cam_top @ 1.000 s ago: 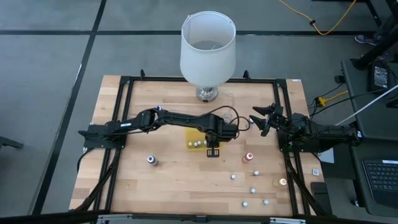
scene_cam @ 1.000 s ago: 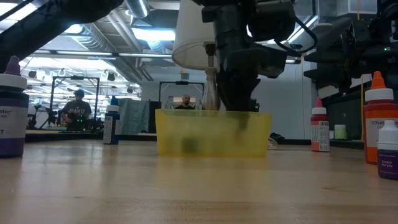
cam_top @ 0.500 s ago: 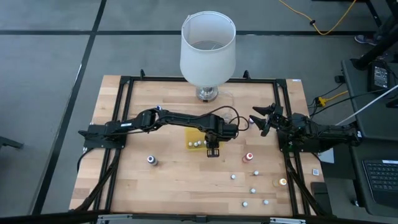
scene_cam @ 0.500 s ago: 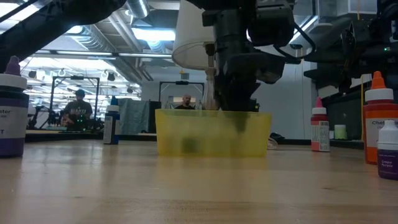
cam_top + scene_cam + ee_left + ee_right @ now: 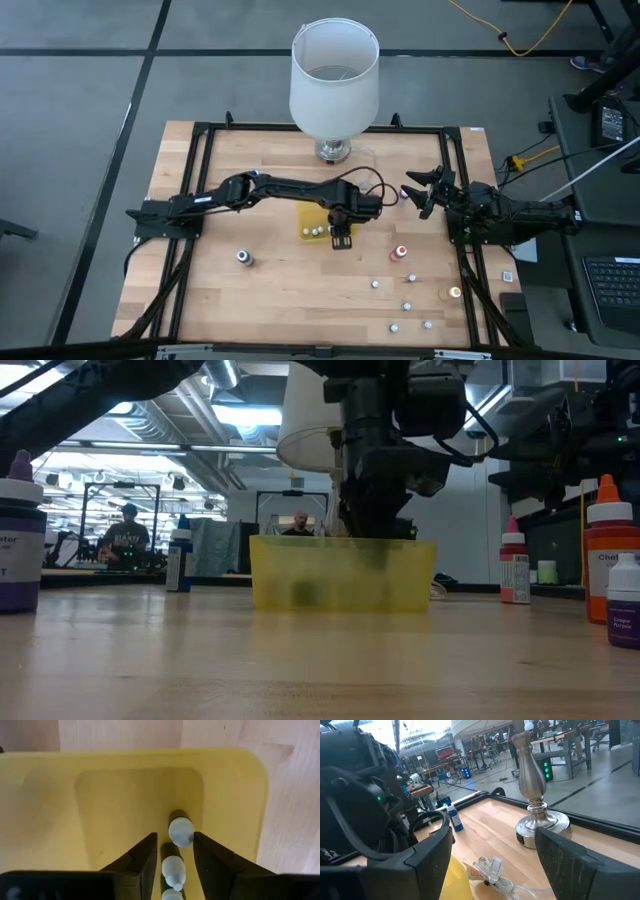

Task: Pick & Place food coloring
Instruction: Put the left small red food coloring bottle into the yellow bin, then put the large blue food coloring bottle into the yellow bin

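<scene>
Wooden desk [image 5: 270, 290]: food coloring bottles [image 5: 180, 831] lie in yellow tray [image 5: 45, 810], between and just ahead of left pincer [image 5: 172, 857], fingers parted, arm stretched over tray pointing down. Right pincer [image 5: 418, 193] open, hovering well apart.

1. The tray [image 5: 312, 226] lies near the table's [image 5: 270, 290] middle, in front of the lamp [image 5: 334, 78], which stands at the far edge.
2. The left gripper [image 5: 341, 237] hangs over the tray's right end; bottles [image 5: 180, 831] lie in line inside, between its fingers [image 5: 145, 857].
3. One bottle [image 5: 242, 257] stands alone front-left of the tray.
4. More bottles [image 5: 401, 253] are scattered front-right.
5. The right gripper [image 5: 421, 193] waits right of the tray, near the table's right edge.
</scene>
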Available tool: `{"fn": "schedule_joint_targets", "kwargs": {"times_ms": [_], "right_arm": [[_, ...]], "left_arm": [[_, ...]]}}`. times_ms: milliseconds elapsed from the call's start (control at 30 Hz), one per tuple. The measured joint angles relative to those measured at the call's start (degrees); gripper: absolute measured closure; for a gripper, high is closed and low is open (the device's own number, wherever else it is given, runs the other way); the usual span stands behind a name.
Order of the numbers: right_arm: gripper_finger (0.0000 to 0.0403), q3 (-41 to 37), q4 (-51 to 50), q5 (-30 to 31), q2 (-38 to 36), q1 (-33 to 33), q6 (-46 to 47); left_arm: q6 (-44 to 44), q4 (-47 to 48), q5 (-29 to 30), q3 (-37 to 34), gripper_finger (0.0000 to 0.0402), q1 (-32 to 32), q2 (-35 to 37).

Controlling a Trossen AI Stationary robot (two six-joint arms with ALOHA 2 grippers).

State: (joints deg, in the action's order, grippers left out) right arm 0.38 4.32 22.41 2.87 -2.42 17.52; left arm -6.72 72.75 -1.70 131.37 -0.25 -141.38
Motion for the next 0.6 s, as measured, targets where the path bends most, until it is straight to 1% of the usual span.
{"fn": "schedule_joint_targets", "kwargs": {"times_ms": [133, 333, 400, 500, 600], "right_arm": [[0.0120, 0.02, 0.00, 0.00, 0.00, 0.00, 0.00], [0.0120, 0.01, 0.00, 0.00, -0.02, 0.01, 0.00], [0.0120, 0.02, 0.00, 0.02, -0.02, 0.00, 0.00], [0.0120, 0.00, 0.01, 0.01, -0.02, 0.01, 0.00], [0.0120, 0.02, 0.00, 0.02, -0.02, 0.00, 0.00]], "left_arm": [[0.00, 0.66, -1.30, 0.04, 0.0277, 0.45, 1.23], [0.23, 0.76, -1.59, 0.04, 0.0278, 1.24, 3.66], [0.19, 0.98, -2.65, 0.04, 0.0277, 1.44, 4.45], [-0.84, 1.35, -3.96, 0.04, 0.0277, 1.72, 6.35], [-1.65, 1.56, -3.92, 0.04, 0.0279, 2.00, 8.57]]}}
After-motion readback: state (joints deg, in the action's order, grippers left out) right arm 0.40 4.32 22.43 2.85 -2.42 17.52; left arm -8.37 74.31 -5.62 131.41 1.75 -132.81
